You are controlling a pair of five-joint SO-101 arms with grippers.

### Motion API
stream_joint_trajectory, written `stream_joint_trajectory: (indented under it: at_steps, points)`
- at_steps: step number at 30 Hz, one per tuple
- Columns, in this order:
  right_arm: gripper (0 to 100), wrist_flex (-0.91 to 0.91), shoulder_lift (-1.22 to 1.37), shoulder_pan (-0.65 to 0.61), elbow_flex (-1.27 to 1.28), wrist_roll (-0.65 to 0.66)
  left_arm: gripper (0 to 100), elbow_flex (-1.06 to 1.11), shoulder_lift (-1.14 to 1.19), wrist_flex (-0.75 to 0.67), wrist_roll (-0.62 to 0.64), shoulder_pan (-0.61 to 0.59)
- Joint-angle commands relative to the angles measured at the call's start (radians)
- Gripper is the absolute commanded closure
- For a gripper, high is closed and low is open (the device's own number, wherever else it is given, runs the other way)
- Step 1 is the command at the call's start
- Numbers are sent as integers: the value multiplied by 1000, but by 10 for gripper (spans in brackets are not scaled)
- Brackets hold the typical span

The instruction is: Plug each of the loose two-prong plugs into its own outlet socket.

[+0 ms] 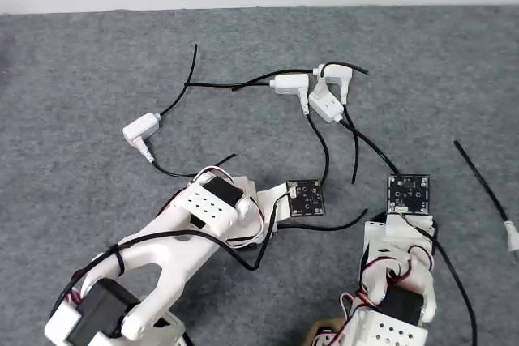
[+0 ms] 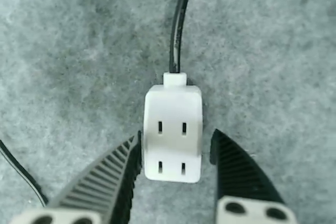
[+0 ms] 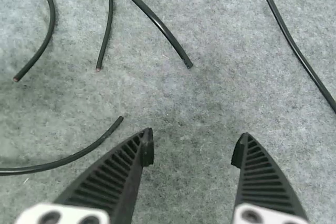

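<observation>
Seen from the left wrist, the left tool (image 2: 177, 139) stands open at a middling width astride a white outlet socket (image 2: 173, 124). The socket lies flat on the grey worktop (image 2: 63, 35) with its slotted face up, between the ribbed fingers (image 2: 113, 177). One finger looks to be just against the socket's side and the other is a sliver apart, so nothing is clamped yet. The socket's black cord (image 2: 178, 19) runs straight ahead of the fingertips.

The right tool (image 3: 195, 140) hangs partly open and holds nothing, with loose cable ends (image 3: 184, 62) lying ahead of it. From above, a loose two-prong plug (image 1: 142, 129) lies well apart from both tools, out to the right tool's outer side. More white connectors (image 1: 328, 105) are bunched farther ahead.

The step in hand appears to be seizing the socket so that a plug can be pushed home. It would go best with the tool eased a little farther along the block, so that both fingers bear on its long flat sides. The fingers should then close evenly so the block does not twist. The slots should stay uncovered and the cord unpinched, and the hold must be firm enough to resist the push of insertion.
</observation>
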Motion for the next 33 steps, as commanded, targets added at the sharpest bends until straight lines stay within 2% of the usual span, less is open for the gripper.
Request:
stream_joint_trajectory:
  at_steps: [1, 5, 9, 12, 15, 18, 21, 24, 28, 33]
  points:
    - [754, -13, -13, -25, -3, 9, 795, -44, -14, 9, 12, 5]
    - [754, -13, -13, -25, -3, 9, 797, -74, -17, 35, 15, 5]
    - [753, -12, -13, -27, -8, 0, 835, -266, -55, 275, 81, 41]
    - [752, 1, -13, -35, -46, -112, 852, -401, -146, 445, 144, 86]
    - [751, 54, -13, -111, -71, -239, 855, -483, -247, 532, 258, 61]
    - [751, 87, -13, -130, -84, -284, 855, -490, -334, 557, 379, -44]
    - [751, 153, -13, -136, -97, -345, 855, -456, -407, 583, 483, -207]
    - [751, 147, -13, -130, -95, -307, 855, -381, -488, 591, 532, -379]
    - [753, 122, -12, -113, -92, -199, 855, -206, -623, 566, 480, -586]
    - [753, -4, -15, -7, -103, 106, 852, 176, -793, 382, 382, -798]
